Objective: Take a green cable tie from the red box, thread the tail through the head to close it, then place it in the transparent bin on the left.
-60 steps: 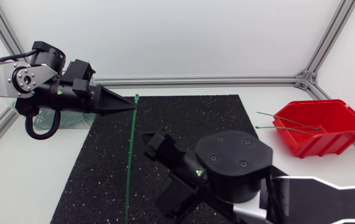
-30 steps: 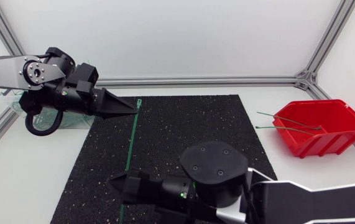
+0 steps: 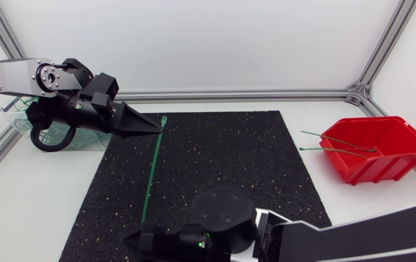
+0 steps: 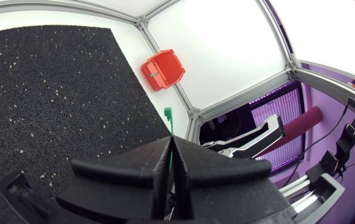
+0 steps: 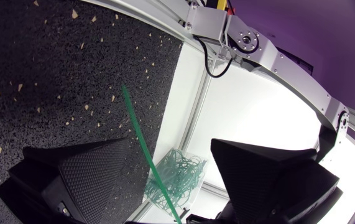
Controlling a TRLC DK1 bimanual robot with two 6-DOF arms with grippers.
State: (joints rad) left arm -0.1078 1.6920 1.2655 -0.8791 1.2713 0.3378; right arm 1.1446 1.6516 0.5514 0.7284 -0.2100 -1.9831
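My left gripper (image 3: 154, 127) is shut on a long green cable tie (image 3: 150, 171) just below its head. The tie hangs down over the black mat (image 3: 222, 153), tail toward the front. In the left wrist view the head (image 4: 167, 112) sticks out past the closed fingertips. My right gripper (image 3: 131, 241) lies low at the mat's front edge, open. In the right wrist view the tie's tail (image 5: 137, 130) runs between its wide-apart fingers (image 5: 78, 180) without touching either. The red box (image 3: 375, 149) at the right holds more green ties. The transparent bin (image 3: 76, 138) sits behind my left arm.
In the right wrist view the transparent bin (image 5: 177, 177) with several closed green ties shows beyond the mat's edge, ahead of the gripper. An aluminium frame (image 3: 237, 94) runs along the table's back and sides. The red box (image 4: 163, 70) stands far across the mat from my left gripper.
My right arm swung its gripper left and down to the mat's front edge, around the tie's tail. My left gripper stayed nearly still with the tie; the tail drifted a little left.
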